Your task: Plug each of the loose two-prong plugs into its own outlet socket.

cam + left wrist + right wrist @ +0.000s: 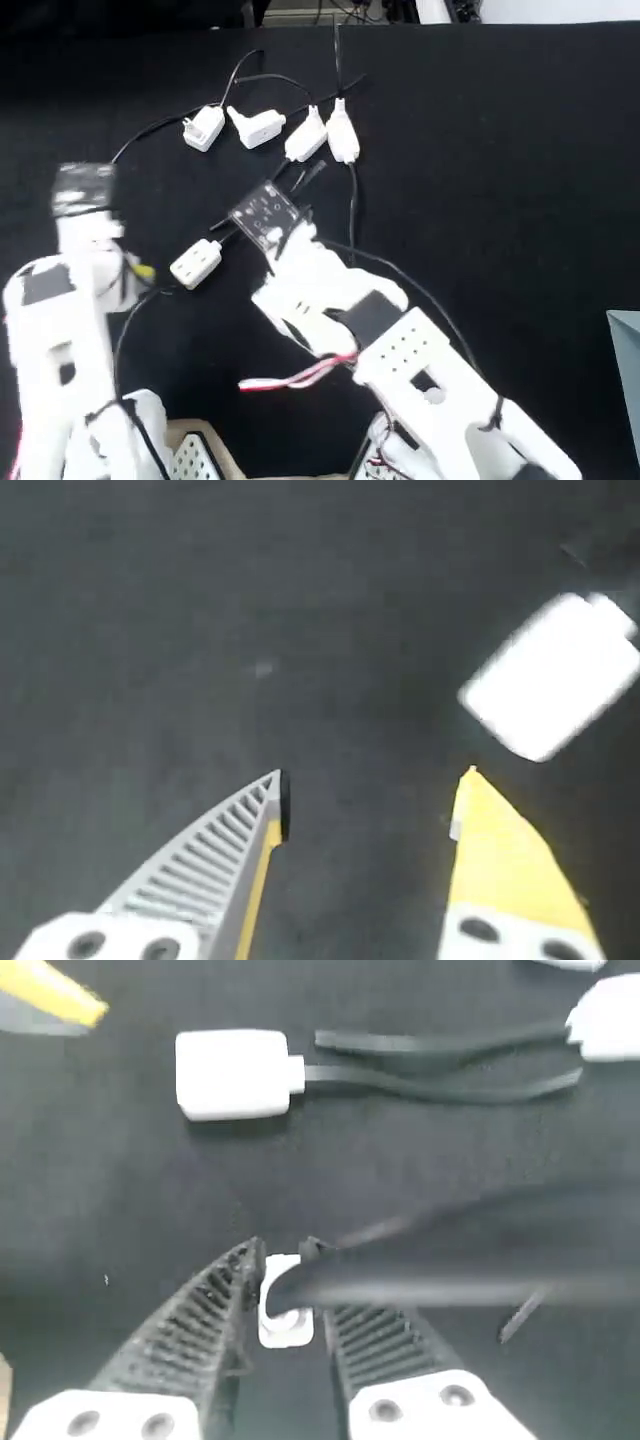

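Right pincer (283, 1250) is clamped on a small white plug (285, 1328), black ribbed fingers pressed in from both sides. The plug's fat black cable (450, 1270) sweeps right over one finger and hides the top of the plug, so I honestly can't tell which way the prongs face.

Just ahead of that grip is the white block (235, 1073), lying flat on the black counter (520, 150), close to the held plug but not touching it. A thin black cord (430, 1082) leaves the block's end, and a second one runs alongside it toward another white piece (605, 1020).

The left pincer (373, 780) is on the other side of the block, jaws spread wide with nothing between them, just bare counter underneath. The block sits just off its yellow finger (500, 850), no contact.

Well beyond the block there's a loose row of four white plug pieces (257, 126), cords trailing away from them.
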Robot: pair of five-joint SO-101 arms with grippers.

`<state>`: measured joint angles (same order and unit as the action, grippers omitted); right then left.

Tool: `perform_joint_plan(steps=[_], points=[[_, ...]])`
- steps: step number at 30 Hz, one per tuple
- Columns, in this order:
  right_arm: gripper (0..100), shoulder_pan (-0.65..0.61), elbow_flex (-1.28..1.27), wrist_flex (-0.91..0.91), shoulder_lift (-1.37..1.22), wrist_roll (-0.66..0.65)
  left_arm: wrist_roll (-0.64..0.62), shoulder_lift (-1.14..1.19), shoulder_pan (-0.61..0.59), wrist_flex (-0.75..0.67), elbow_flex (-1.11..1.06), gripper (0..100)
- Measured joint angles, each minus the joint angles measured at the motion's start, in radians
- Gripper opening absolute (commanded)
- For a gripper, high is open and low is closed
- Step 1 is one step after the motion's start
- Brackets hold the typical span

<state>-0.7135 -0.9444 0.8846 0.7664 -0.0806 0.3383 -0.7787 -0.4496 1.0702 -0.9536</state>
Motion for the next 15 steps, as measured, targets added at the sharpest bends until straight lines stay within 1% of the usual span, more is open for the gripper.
perform_joint_plan(steps=[3, 6, 11, 15], points=[[1.2, -0.025, 0.084, -0.057, -0.117, 0.0, -0.077, -0.127, -0.114, 0.005, -0.084, 27], [1.2, -0.081, 0.167, -0.13, -0.281, 0.0, -0.109, -0.244, -0.201, 0.0, -0.206, 27], [1.2, -0.146, 0.313, -0.199, -0.552, 0.0, -0.12, -0.423, -0.285, -0.078, -0.423, 27], [1.2, -0.147, 0.44, -0.206, -0.698, 0.0, -0.12, -0.559, -0.344, -0.084, -0.473, 27]])
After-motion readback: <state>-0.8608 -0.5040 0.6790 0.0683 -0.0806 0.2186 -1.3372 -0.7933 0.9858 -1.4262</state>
